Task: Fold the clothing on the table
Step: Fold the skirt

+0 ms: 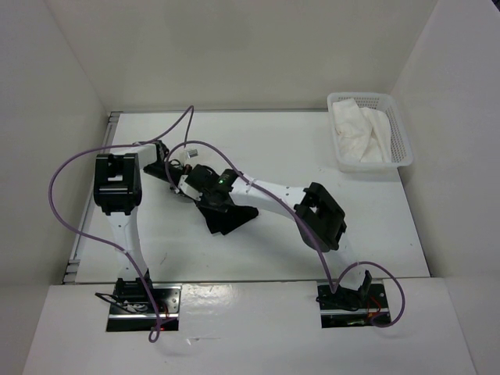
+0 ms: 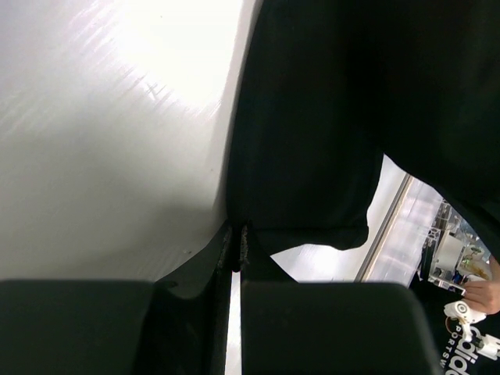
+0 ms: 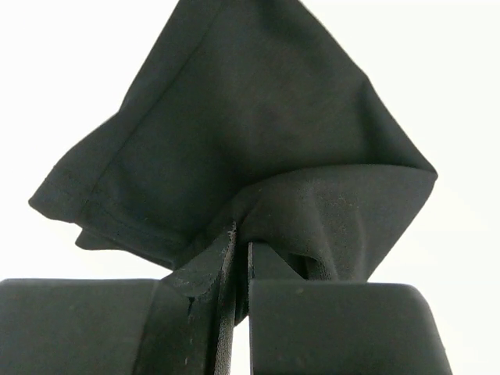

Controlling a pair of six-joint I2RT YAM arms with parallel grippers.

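**While both claws pinch it, the black clothing sits bunched mid-table**

Where the two arms meet over the middle of the table [image 1: 273, 137], the clothing [image 1: 229, 219] shows as a dark, crumpled wedge below the right arm's wrist, towards the near edge. From above I cannot tell whether its lower end rests on the white surface or hangs just over it.

Seen from its own wrist camera, the left gripper [image 2: 238, 248] has its fingers pressed together, with only a thin slit between them. They are nipping the lower edge of the black fabric, which spreads up and to the right across most of that view. White tabletop shows to the left of it, and a thin metal rail [image 2: 391, 226] runs diagonally past the cloth's right side.

The right gripper [image 3: 241, 250] is likewise clamped tight on the fabric. A gathered fold is caught between its fingers, and a stitched hem runs along the lower left of the cloth that fans out beyond them.

Off in the far right corner of the table stands a white mesh basket [image 1: 401, 137] with a white cloth [image 1: 359, 133] heaped inside, well apart from the arms. Purple cables [image 1: 70, 211] loop from both bases.
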